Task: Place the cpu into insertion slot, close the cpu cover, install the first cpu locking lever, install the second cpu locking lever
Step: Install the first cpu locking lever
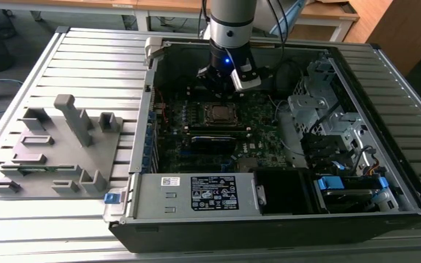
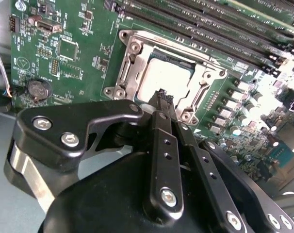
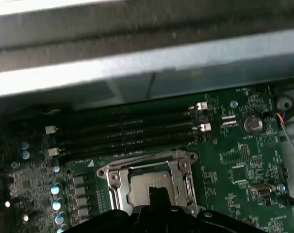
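**CPU seated, cover down — hand over socket**

Big black desktop PC case [image 1: 284, 137] lies open on the slatted grey metal counter [image 1: 86, 60]. Grey plastic parts fixture [image 1: 57, 148] sits on the counter, at the exterior view's left of the case.

Green motherboard [image 2: 64, 53] fills the case floor. Long black memory slots [image 3: 122, 131] run beside the socket area.

Thin square silver metal cpu cover [image 2: 132, 60] looks folded flat over the small square black insertion slot [image 1: 220, 113]; slot itself mostly hidden under it. Dull silver-grey square cpu [image 2: 169, 80] shows through the cover cut-out, so it appears seated already. Levers: thin silver wire runs along the cover edge in the first wrist view; can't tell if latched.

Step in hand (judgement): lever work. To do well — come at the lever end square-on, push along its swing, keep pressure off cpu top and nearby capacitors, hook under the tab fully.

Arm pose: column comes down near-vertical from above into the case, wrist just over the socket. Black two-finger hand [image 2: 162, 97] has tips together, nothing between them, pointing down over the cpu in the cover's opening. Contact w/ cover not certain.
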